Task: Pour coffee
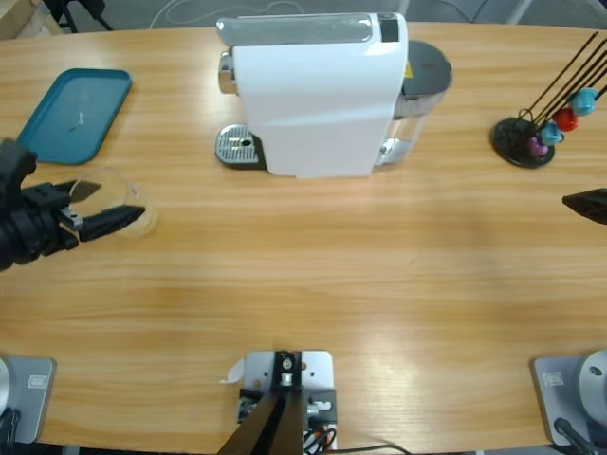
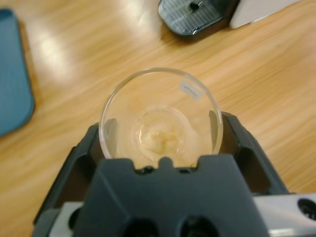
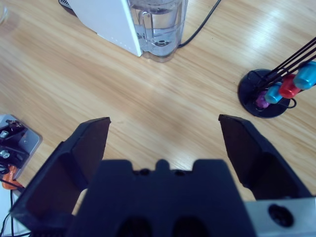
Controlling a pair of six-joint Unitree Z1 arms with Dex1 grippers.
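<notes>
Your left pincer (image 1: pixel 106 210) has closed on a clear glass (image 2: pixel 160 116) left of the white coffee machine (image 1: pixel 313 95), near the blue tray (image 1: pixel 74 114). The glass is empty. Your right pincer (image 3: pixel 164 131) stands wide open with nothing in it, over bare table (image 1: pixel 332 275) right of the machine, near the capsule stand (image 3: pixel 269 91).
</notes>
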